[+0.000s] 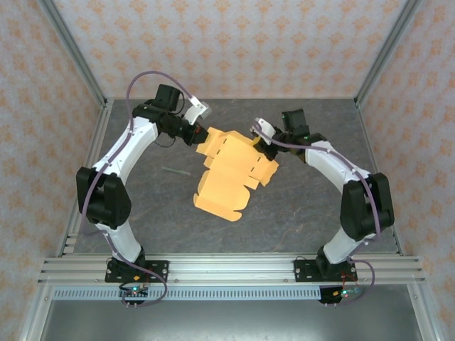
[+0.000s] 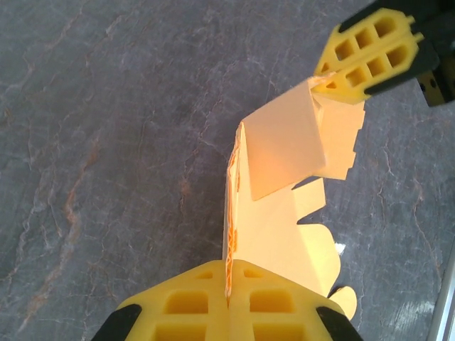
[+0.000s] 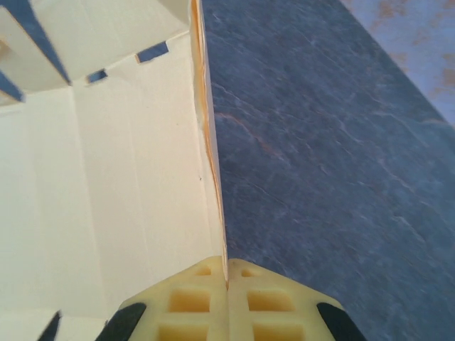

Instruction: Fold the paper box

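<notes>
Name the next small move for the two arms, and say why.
The left hand and right hand are each shut on an opposite edge of the paper box, which is only partly folded, with its flaps open. So probably ease them a little closer together to deepen the bend along its creases.

Open table [image 1: 313,206] around paper box [image 1: 229,181]

The right gripper [image 3: 227,284] pinches the paper box [image 3: 106,177] edge (pale creased card) above the table [image 3: 334,177].
</notes>
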### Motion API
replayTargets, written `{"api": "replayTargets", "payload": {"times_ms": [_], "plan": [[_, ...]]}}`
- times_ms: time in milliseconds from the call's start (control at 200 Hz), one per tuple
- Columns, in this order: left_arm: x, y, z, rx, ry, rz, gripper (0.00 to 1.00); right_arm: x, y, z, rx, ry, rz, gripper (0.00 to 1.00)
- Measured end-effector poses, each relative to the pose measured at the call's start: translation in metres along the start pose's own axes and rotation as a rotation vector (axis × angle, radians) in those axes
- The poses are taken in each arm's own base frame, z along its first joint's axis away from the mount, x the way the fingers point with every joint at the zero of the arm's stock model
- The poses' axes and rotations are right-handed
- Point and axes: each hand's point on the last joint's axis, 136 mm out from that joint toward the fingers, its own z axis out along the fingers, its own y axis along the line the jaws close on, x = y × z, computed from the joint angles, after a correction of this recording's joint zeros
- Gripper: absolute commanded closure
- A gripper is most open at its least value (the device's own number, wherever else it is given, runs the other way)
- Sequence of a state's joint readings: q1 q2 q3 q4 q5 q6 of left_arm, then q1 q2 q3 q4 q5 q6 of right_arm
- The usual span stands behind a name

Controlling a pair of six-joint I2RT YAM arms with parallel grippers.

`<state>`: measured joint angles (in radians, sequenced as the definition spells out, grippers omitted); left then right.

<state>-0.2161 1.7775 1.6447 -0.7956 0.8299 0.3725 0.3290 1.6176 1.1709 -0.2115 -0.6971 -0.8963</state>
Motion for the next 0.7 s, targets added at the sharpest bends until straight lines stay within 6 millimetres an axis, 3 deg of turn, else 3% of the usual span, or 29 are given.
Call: {"api": "replayTargets", "payload": {"times_ms": [225,701], "plan": [[-0.002,0.012,0.014,0.006,0.022,-0.069,1.0,0.007,-0.001,0.009,0.235,0.08,-0.131,1.0],[-0.008,0.016,0.017,0.007,0.023,-0.106,1.0,0.002,-0.007,0.009,0.585,0.151,-0.336,1.0]]}}
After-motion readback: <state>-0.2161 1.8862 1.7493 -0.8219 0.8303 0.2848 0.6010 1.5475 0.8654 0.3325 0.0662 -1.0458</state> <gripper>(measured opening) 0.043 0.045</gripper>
